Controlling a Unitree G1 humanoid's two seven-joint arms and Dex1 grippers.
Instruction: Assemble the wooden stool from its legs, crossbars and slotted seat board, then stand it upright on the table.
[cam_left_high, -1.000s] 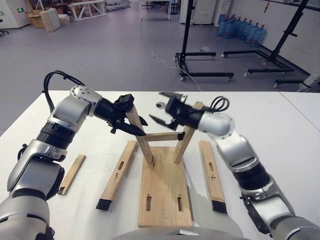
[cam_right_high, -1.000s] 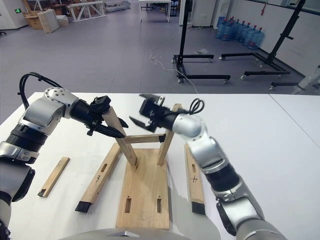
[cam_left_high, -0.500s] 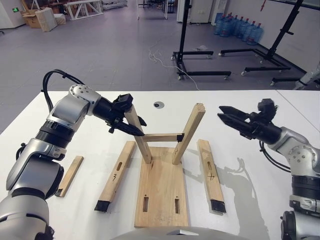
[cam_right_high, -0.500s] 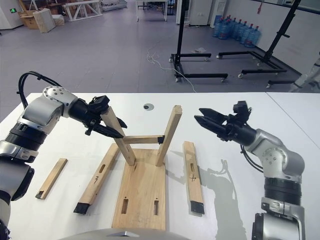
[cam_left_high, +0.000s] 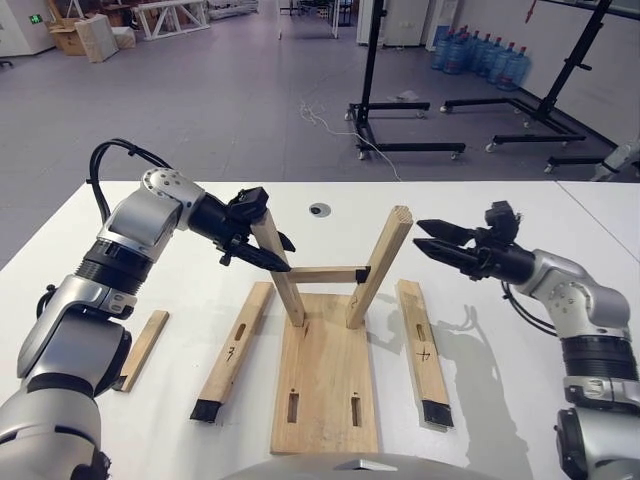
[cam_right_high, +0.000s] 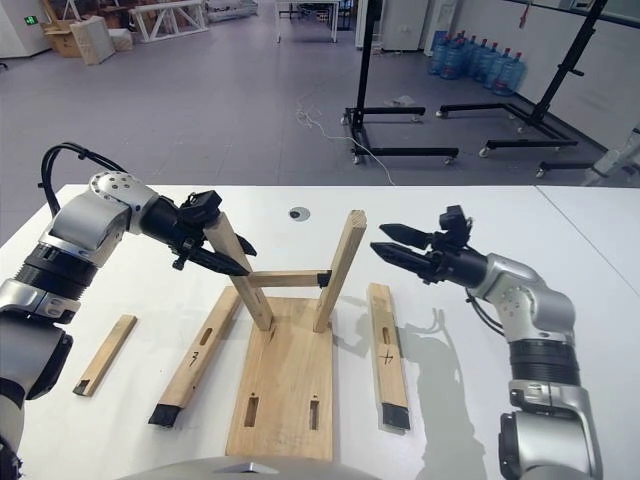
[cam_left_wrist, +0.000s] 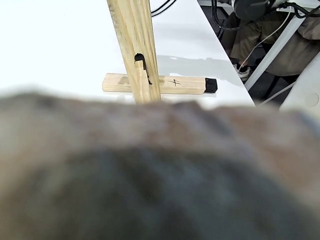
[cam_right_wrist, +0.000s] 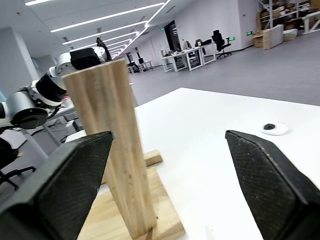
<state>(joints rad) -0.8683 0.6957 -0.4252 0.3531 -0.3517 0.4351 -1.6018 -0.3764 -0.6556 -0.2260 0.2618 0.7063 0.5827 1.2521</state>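
The slotted seat board (cam_left_high: 325, 385) lies flat on the white table (cam_left_high: 520, 400). Two legs stand tilted in its far slots: the left leg (cam_left_high: 283, 285) and the right leg (cam_left_high: 378, 268), joined by a crossbar (cam_left_high: 325, 273). My left gripper (cam_left_high: 272, 254) is shut on the left leg near its top. My right gripper (cam_left_high: 432, 238) hangs open just right of the right leg's top, fingers pointing at it, apart from it. In the right wrist view that leg (cam_right_wrist: 116, 150) stands between the open fingers (cam_right_wrist: 60, 190), farther off. The left wrist view has the right leg (cam_left_wrist: 134, 50).
Two loose legs lie flat beside the board, one on its left (cam_left_high: 232, 350) and one on its right (cam_left_high: 420, 335). A short crossbar (cam_left_high: 143, 347) lies at the far left. A round grommet (cam_left_high: 320, 210) sits in the table behind the stool.
My right gripper left the spot above the crossbar, swung out to the right, then came partly back toward the right leg's top. The left gripper stayed on its leg.
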